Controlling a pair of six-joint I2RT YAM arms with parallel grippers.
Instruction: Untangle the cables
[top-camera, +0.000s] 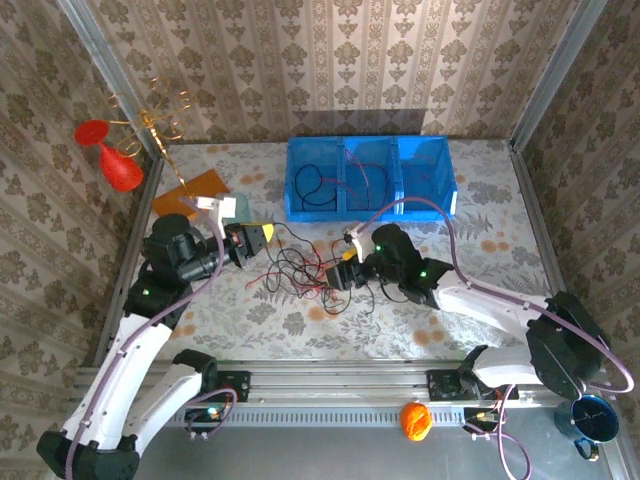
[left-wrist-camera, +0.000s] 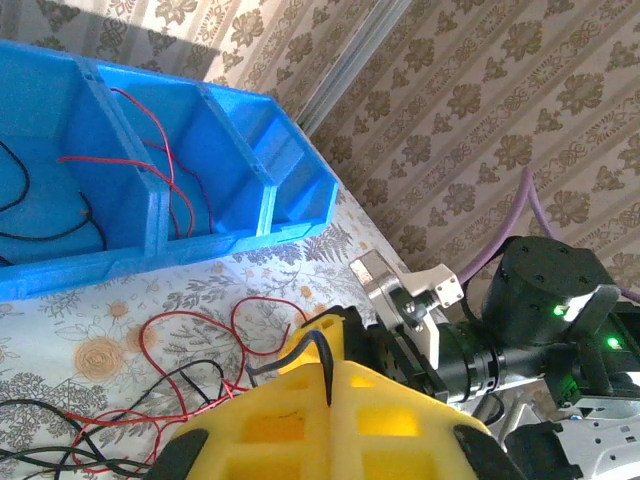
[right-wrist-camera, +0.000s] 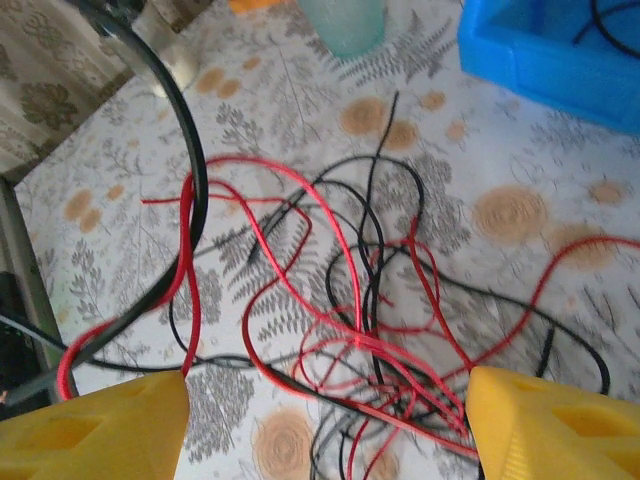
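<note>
From above, the cables (top-camera: 300, 275) lie heaped on the surface (top-camera: 495, 200) between the arms, the heap's long axis running left to right; the right end effector (top-camera: 338, 272) is at its right edge, nearer than the left end effector (top-camera: 256, 238) at its upper left; more strands lie in the bin (top-camera: 425, 180). Left wrist: the yellow jaws are closed, with a black cable (left-wrist-camera: 285, 355) pinched in their seam; the heap is lower left. Right wrist: the jaws are spread wide, holding nothing; the heap lies straight ahead between the fingertips (right-wrist-camera: 110, 430), so a short forward reach looks enough.
</note>
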